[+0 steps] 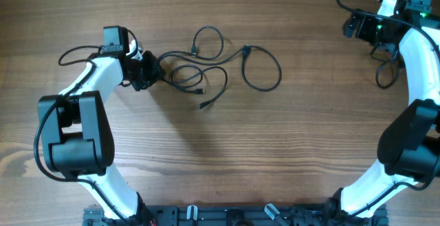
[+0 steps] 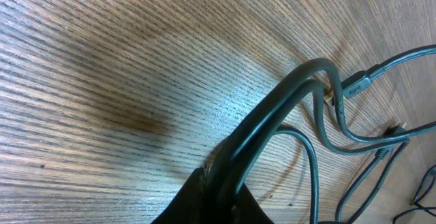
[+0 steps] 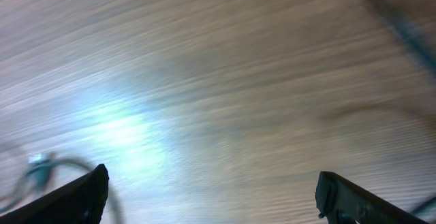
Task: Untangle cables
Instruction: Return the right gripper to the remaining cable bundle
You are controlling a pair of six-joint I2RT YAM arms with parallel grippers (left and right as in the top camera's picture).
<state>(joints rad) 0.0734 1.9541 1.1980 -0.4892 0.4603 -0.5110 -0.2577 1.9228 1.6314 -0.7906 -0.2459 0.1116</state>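
— Where have the cables (image 1: 246, 50) ended up?

— On the wooden table (image 1: 275, 150), left of the middle and towards the far side. They lie in loose, overlapping black loops, with small plugs showing at a few ends. The biggest loop is the rightmost one.

— And the left gripper (image 1: 155, 71)?

— It sits at the left end of the bundle, pressed together and pinching the cables. Its wrist camera shows a doubled strand rising from between the fingers as a narrow loop, with the rest trailing off to the right across the wood.

— Is the right one holding anything?

— No. The right gripper (image 3: 211, 183) is off in the far right corner, well apart from the bundle. Its fingers are spread wide, with only bare wood between them. That wrist view is blurred, but I can make out a looping cable at its left edge.
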